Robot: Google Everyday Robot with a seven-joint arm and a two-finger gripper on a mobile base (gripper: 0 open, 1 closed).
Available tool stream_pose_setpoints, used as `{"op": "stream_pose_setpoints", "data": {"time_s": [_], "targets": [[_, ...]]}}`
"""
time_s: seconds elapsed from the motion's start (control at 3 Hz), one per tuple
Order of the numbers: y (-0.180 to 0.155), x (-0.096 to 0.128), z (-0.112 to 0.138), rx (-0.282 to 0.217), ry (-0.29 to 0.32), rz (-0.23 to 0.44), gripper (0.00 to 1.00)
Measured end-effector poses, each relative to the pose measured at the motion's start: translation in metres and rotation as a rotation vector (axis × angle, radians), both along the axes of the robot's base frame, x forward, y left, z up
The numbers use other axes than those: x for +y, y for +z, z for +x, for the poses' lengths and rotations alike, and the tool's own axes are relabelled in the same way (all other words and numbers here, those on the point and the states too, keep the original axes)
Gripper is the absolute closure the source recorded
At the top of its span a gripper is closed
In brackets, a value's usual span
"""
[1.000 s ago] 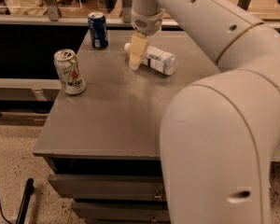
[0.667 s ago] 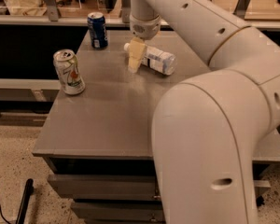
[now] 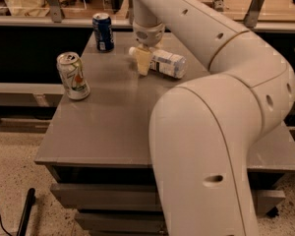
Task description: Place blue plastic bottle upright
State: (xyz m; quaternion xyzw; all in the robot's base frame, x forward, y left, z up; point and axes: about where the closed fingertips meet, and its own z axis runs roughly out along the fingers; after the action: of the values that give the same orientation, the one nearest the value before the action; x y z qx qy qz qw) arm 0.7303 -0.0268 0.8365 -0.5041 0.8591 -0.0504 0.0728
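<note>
The blue plastic bottle [image 3: 166,64] lies on its side at the back of the grey table [image 3: 108,122], with its white cap pointing left and its white-and-pale-blue label facing up. My gripper [image 3: 143,63] hangs down from the wrist directly over the bottle's cap end, down at the table surface and in front of the neck. The gripper hides part of the neck.
A dark blue soda can [image 3: 103,32] stands at the table's back left. A white-green soda can [image 3: 73,76] stands near the left edge. My large white arm [image 3: 211,132] fills the right half of the view and hides the table's right side. Drawers sit below the tabletop.
The arm's big links have swung a little further across the right of the view. The gripper stays at the bottle's cap end, and the bottle and the cans have not moved.
</note>
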Motion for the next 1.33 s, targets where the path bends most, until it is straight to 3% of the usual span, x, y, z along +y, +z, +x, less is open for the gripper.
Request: {"op": "stream_pose_setpoints", "data": {"time_s": [0.67,1.0,1.33], "targets": [[0.001,0.009,0.001,0.021,0.024,0.014,0.84],[0.023,0.009,-0.004,0.017,0.062,0.051,1.0],[0.059,0.011,-0.008,-0.013,0.114,0.099,1.0]]}}
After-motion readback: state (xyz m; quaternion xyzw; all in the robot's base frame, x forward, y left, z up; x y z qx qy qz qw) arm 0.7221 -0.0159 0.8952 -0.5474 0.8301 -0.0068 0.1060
